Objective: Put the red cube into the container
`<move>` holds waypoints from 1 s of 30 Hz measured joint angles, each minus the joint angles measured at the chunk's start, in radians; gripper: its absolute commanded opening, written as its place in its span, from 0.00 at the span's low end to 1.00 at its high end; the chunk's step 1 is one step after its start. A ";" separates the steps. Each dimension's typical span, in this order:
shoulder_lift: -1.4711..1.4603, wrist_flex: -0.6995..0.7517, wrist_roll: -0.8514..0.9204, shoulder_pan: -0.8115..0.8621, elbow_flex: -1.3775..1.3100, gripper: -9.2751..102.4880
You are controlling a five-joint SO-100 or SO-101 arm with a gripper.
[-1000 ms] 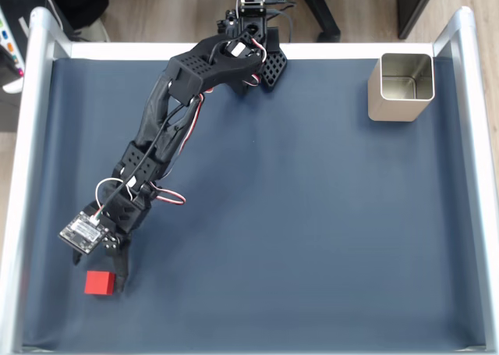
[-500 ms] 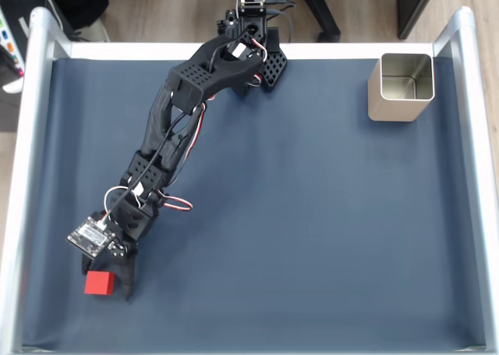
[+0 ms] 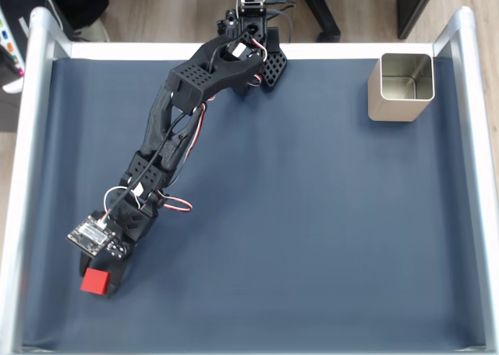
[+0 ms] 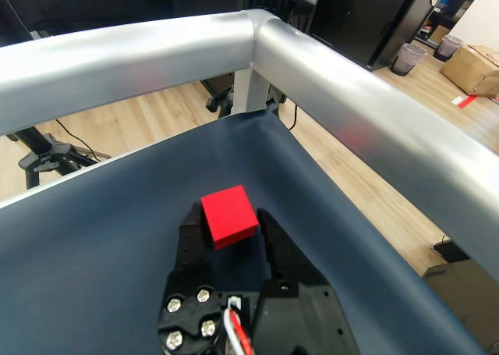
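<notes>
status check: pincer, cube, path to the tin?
Pincer closing on red cube, near the mat's lower-left corner in the fixed view. Container upright, top right. Nothing on the mat between them.

Since the earlier pictures the gripper (image 3: 100, 281) has slid forward over the cube (image 3: 95, 280) and partly closed, so its jaws now flank the cube on both sides.

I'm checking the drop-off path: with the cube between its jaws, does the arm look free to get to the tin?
Probably yes: the gripper is closing on the red cube, and bare mat lies between it and the container.
</notes>
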State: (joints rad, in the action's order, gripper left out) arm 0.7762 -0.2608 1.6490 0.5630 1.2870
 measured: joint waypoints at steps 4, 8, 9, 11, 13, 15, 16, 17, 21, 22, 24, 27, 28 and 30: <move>0.000 0.000 0.000 0.000 0.000 0.18; 0.000 0.000 0.000 0.000 0.000 0.13; 0.000 0.000 0.000 0.000 0.000 0.12; 0.000 0.000 0.000 -0.002 0.012 0.11; 0.002 0.000 -0.005 -0.002 0.020 0.10; 0.003 0.000 -0.015 -0.003 0.021 0.09; 0.003 -0.002 -0.015 -0.005 0.025 0.09; 0.003 -0.002 -0.014 -0.005 0.025 0.08; 0.029 0.015 -0.025 -0.011 0.037 0.08; 0.044 0.038 -0.034 -0.017 0.040 0.08; 0.087 0.087 -0.054 -0.037 0.060 0.08; 0.195 0.156 -0.077 -0.084 0.115 0.08; 0.242 0.173 -0.078 -0.104 0.140 0.08; 0.328 0.202 -0.080 -0.155 0.190 0.08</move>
State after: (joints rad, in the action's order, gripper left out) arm 1.1045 -0.0583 1.5693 0.4080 1.4772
